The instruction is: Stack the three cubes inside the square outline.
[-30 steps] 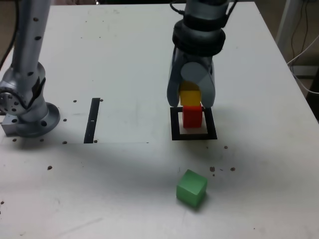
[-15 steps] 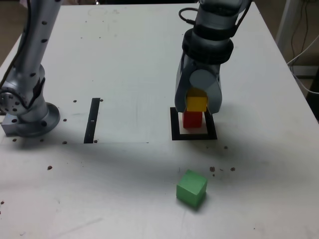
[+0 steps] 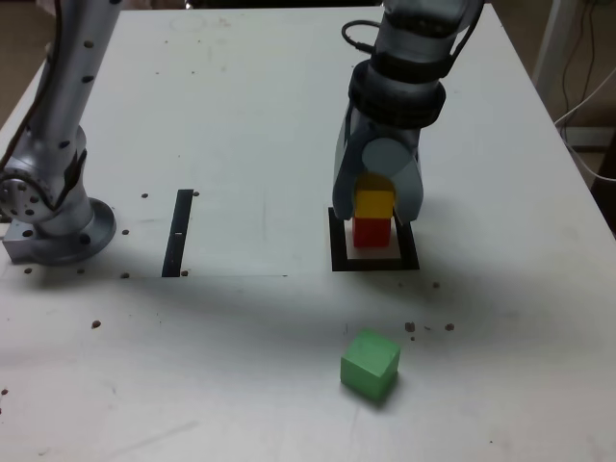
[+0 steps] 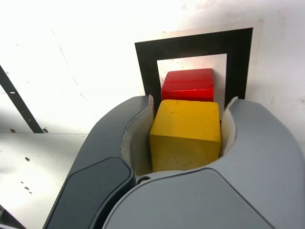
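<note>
The yellow cube [image 3: 374,204] is between the grey fingers of my gripper [image 3: 376,208], which is opening to let it go. It is straight over the red cube [image 3: 372,232], its underside at or just above the red top. The red cube stands inside the black square outline [image 3: 375,262]. The wrist view shows the yellow cube [image 4: 187,134] between my gripper's fingers, with the red cube [image 4: 188,85] beyond it inside the square outline [image 4: 147,62]. The green cube [image 3: 370,363] lies alone on the table, nearer the camera than the outline.
A narrow black strip [image 3: 178,232] lies on the white table [image 3: 241,125] towards the exterior view's left. The arm's grey base [image 3: 58,226] stands at the far left edge. Small dark specks dot the table surface.
My gripper has moved with the yellow cube, from a little behind the red cube to right over it. The red and green cubes have not moved.
</note>
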Motion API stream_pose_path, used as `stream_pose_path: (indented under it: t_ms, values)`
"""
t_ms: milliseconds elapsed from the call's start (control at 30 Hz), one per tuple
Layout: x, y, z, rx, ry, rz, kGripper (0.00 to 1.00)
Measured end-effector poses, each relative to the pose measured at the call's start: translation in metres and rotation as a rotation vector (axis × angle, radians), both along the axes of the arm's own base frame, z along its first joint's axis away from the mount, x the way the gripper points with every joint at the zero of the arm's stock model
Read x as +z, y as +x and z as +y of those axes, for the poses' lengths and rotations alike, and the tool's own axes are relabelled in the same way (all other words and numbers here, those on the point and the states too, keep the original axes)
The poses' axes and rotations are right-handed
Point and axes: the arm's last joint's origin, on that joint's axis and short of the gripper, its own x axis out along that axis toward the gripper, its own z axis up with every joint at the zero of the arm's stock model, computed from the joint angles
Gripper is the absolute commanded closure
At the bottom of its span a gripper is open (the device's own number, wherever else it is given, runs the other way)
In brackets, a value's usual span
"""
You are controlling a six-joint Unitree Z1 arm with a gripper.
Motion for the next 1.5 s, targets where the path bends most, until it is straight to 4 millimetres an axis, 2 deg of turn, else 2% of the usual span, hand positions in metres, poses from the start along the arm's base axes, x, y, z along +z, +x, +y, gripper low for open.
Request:
stream_pose_path:
  t_ms: [433, 667, 833, 1067, 1233, 1500]
  values:
    - [-0.004, -0.003, 0.001, -0.001, 0.001, 0.014, 0.01]
    - [0.025, -0.024, 0.005, 0.011, 0.047, -0.054, 0.01]
    - [0.038, -0.039, 0.001, 0.009, 0.055, -0.076, 0.01]
    - [0.044, -0.050, -0.028, -0.043, 0.057, -0.090, 0.00]
    - [0.045, -0.056, -0.067, -0.110, 0.052, -0.102, 0.00]
    - [0.034, -0.057, -0.120, -0.192, 0.036, -0.083, 0.00]
